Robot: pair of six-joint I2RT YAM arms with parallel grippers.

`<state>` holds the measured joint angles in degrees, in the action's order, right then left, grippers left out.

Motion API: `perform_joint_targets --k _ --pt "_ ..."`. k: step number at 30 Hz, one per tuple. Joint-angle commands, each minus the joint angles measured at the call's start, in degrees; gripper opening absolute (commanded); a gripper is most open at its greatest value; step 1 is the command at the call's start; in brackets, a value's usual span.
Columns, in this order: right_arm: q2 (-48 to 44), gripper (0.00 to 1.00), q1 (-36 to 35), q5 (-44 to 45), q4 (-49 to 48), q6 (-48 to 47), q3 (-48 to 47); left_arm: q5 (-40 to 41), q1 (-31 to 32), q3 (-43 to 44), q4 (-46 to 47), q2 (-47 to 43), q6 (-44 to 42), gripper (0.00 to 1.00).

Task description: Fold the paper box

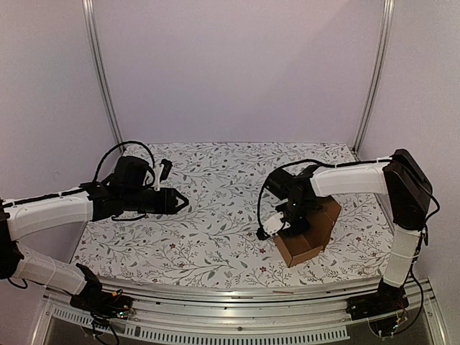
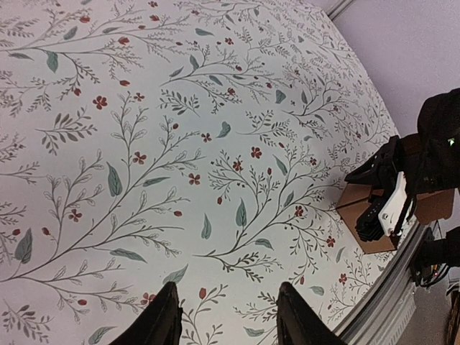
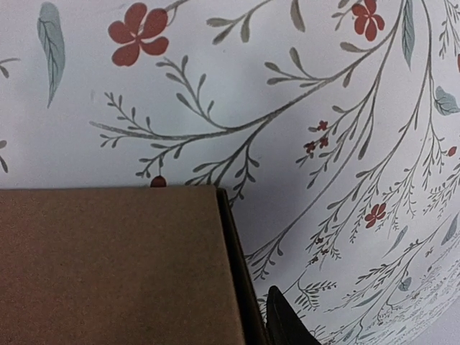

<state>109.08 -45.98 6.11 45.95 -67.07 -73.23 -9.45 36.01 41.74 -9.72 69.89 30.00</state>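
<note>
The paper box (image 1: 310,236) is a plain brown carton standing on the flowered table at the front right. My right gripper (image 1: 282,224) hangs over its left part, pointing down. In the right wrist view the box's flat brown panel (image 3: 108,266) fills the lower left. One dark fingertip (image 3: 287,325) shows just right of the box's edge, closing; the other finger is hidden by the panel. My left gripper (image 1: 177,201) is open and empty over the table's left half, well away from the box. Its left wrist view shows the box (image 2: 359,208) far right.
The flowered cloth (image 1: 215,237) covers the table. A metal rail (image 1: 251,291) runs along the front edge, close to the box. White walls and two upright posts (image 1: 108,86) close in the back and sides.
</note>
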Motion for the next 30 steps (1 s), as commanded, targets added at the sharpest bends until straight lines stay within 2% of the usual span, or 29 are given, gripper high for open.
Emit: perform_joint_targets --k 1,9,18,21,24,27,30 --pt "1.0 0.29 -0.9 3.1 -2.9 -0.4 2.4 -0.2 0.8 -0.6 0.7 1.0 -0.3 0.45" --pt "0.7 0.15 -3.3 11.5 -12.4 -0.8 8.6 -0.3 0.8 -0.5 0.3 1.3 -0.5 0.45" --pt "0.5 0.10 -3.7 16.1 -18.2 -0.3 10.7 -0.9 0.8 -0.4 1.8 3.1 -0.2 0.45" --pt "0.5 0.17 -3.5 14.6 -16.2 0.8 10.1 -1.6 0.8 0.0 1.7 3.4 -0.3 0.45" --pt "-1.4 0.26 -3.2 10.3 -7.7 2.8 5.5 -1.3 0.8 0.2 0.8 3.0 -1.0 0.45" --pt "-3.4 0.31 -3.2 8.6 -1.1 4.3 1.7 -1.1 0.8 0.3 0.4 2.8 -1.2 0.45" --pt "-5.6 0.34 -3.2 9.2 0.8 4.0 0.2 -1.2 0.8 0.1 1.1 3.1 -0.9 0.45"
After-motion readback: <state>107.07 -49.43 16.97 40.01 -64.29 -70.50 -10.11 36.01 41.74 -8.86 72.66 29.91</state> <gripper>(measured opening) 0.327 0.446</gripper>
